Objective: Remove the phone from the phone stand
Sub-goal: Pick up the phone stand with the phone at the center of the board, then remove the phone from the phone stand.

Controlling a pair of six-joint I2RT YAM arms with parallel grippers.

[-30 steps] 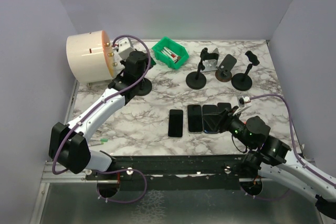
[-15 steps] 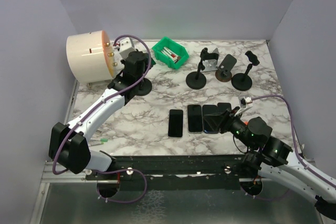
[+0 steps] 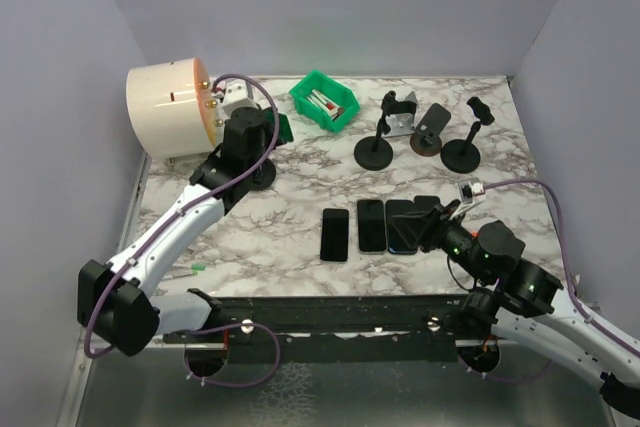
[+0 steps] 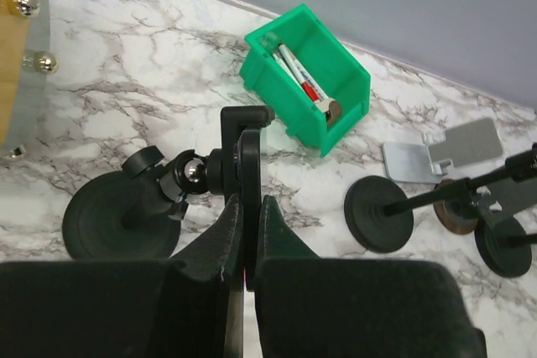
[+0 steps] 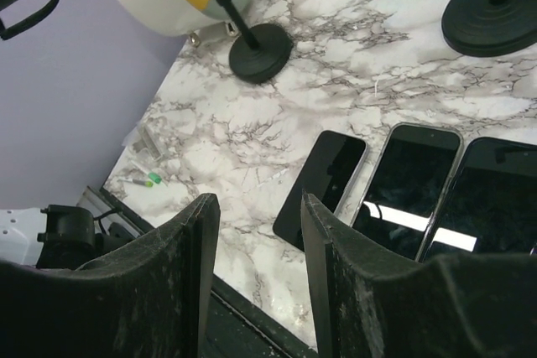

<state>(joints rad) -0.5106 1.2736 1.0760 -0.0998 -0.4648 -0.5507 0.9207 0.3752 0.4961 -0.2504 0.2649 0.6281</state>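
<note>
**A:** Where is the phone point(image 4: 248, 153)?

**B:** At the far left of the desk point(image 3: 300, 197), upright and seen edge-on from the left wrist. It sits at the head of the phone stand point(image 4: 117, 224), whose round base rests on the marble just left of it.

**A:** Is it out of the clamp?

**B:** Probably not. The clamp's top lip appears to sit over the phone's upper edge, though that is hard to judge edge-on.

**A:** And the left tool point(image 4: 246, 207)?

**B:** It is pinching the phone's two faces from the near side, with its fingers pressed flat against them. The green bin point(image 4: 309, 77) lies beyond, to the right.

**A:** The right tool point(image 5: 258, 200)?

**B:** Its fingers are spread with nothing between them. It hangs over the near right of the desk, above a row of phones point(image 3: 371, 225) lying flat and well apart from the stand.
</note>
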